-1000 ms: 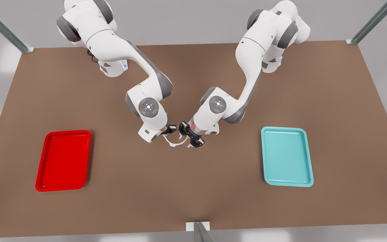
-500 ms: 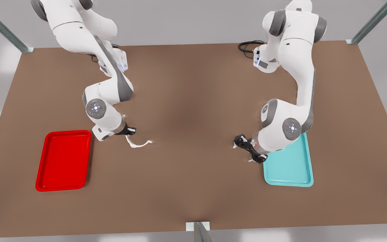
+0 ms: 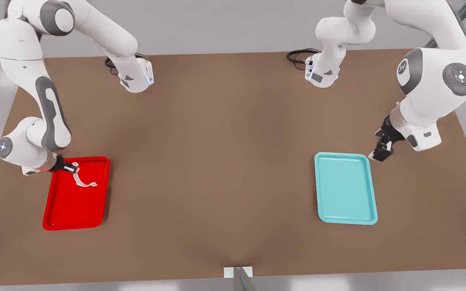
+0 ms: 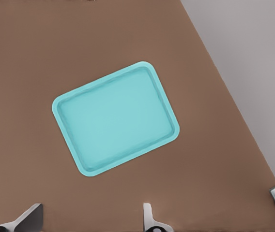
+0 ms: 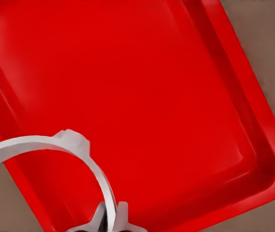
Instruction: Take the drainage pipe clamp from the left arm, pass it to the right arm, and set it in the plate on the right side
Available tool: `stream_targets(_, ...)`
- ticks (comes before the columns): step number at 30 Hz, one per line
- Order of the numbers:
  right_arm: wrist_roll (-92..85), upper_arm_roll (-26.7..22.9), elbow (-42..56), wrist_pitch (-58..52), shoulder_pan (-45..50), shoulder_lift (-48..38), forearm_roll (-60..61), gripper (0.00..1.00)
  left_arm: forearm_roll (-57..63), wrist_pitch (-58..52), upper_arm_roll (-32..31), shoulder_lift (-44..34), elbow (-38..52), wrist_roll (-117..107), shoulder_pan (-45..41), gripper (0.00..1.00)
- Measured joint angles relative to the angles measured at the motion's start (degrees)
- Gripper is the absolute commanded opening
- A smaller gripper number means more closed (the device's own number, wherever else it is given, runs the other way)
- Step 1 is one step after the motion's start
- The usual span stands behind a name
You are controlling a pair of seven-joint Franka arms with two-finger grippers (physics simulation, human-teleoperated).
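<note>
You have the right gripper (image 3: pixel 72 168) pinched on one end of the drainage pipe clamp (image 3: pixel 82 180) over the plate (image 3: pixel 57 220), a light, thin, probably springy arc best held mid-band, while the left gripper (image 3: pixel 382 148), fingers spread, waits beside the teal tray (image 3: pixel 345 218).

Open table (image 3: pixel 225 161) between plate (image 3: pixel 55 210) and teal tray (image 3: pixel 346 210)

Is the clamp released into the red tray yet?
No: the right gripper is shut on the clamp, holding it over the red tray.
</note>
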Motion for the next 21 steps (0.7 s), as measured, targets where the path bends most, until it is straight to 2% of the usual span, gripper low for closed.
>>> stream_targets(1, -1.8, 0.0, 0.2, 0.1, -1.1, 0.3, 0.0, 1.00, 0.1, -0.5, 0.0, 0.0, 0.0, 3.8, -0.1, 1.00)
stream_targets(5, -8.1, 0.8, 0.8, -0.2, -1.8, -0.6, -0.2, 1.00, 0.5, -2.0, 0.2, 0.2, 0.0, 17.2, 0.7, 1.00)
stream_targets(6, -9.3, 2.0, 3.6, -1.6, -1.7, -2.1, -0.2, 1.00, 0.5, -2.3, 0.3, 0.2, 0.0, 20.1, 0.8, 1.00)
stream_targets(8, -11.4, 5.4, 17.8, -8.1, -0.8, -3.4, -0.5, 1.00, 0.6, -2.6, 0.3, 0.3, 0.0, 25.5, 1.0, 1.00)
stream_targets(10, -12.3, 11.8, 32.3, -16.2, 0.0, -3.8, -1.2, 1.00, 0.6, -2.8, 0.3, 0.4, 0.0, 30.2, 0.9, 1.00)
stream_targets(11, -12.3, 16.7, 37.3, -20.4, 0.1, -4.3, -3.0, 1.00, 0.7, -2.8, 0.3, 0.5, 0.0, 32.4, 0.9, 1.00)
stream_targets(12, -11.9, 21.5, 39.9, -24.5, 0.4, -5.2, -4.8, 1.00, 0.7, -2.9, 0.3, 0.5, 0.0, 34.5, 0.9, 1.00)
stream_targets(13, -11.4, 23.6, 41.0, -28.1, 1.9, -6.2, -6.1, 1.00, 0.7, -2.9, 0.3, 0.7, 0.1, 36.5, 0.8, 1.00)
stream_targets(14, -10.9, 21.0, 41.7, -31.4, 6.0, -6.8, -7.0, 1.00, 0.8, -2.9, 0.3, 1.0, 0.1, 38.3, 0.8, 1.00)
stream_targets(15, -10.5, 12.3, 42.2, -34.3, 14.5, -8.0, -7.1, 1.00, 0.8, -2.9, 0.3, 1.3, 0.2, 40.1, 0.8, 1.00)
stream_targets(16, -10.1, 0.2, 42.3, -37.0, 25.4, -9.5, -6.2, 1.00, 0.8, -2.9, 0.3, 1.5, 0.4, 41.8, 0.8, 1.00)
stream_targets(17, -9.9, -9.3, 42.4, -39.3, 33.7, -10.6, -4.7, 1.00, 0.8, -2.9, 0.3, 2.0, 0.7, 43.3, 0.8, 1.00)
stream_targets(18, -9.6, -12.8, 42.4, -41.3, 36.5, -11.1, -3.6, 1.00, 0.9, -2.9, 0.3, 3.0, 1.6, 44.8, 0.7, 1.00)
stream_targets(21, -8.8, -11.8, 39.9, -45.5, 34.2, -13.6, -1.7, 1.00, 0.9, -2.4, 0.2, 5.0, 3.2, 48.9, 0.6, 1.00)
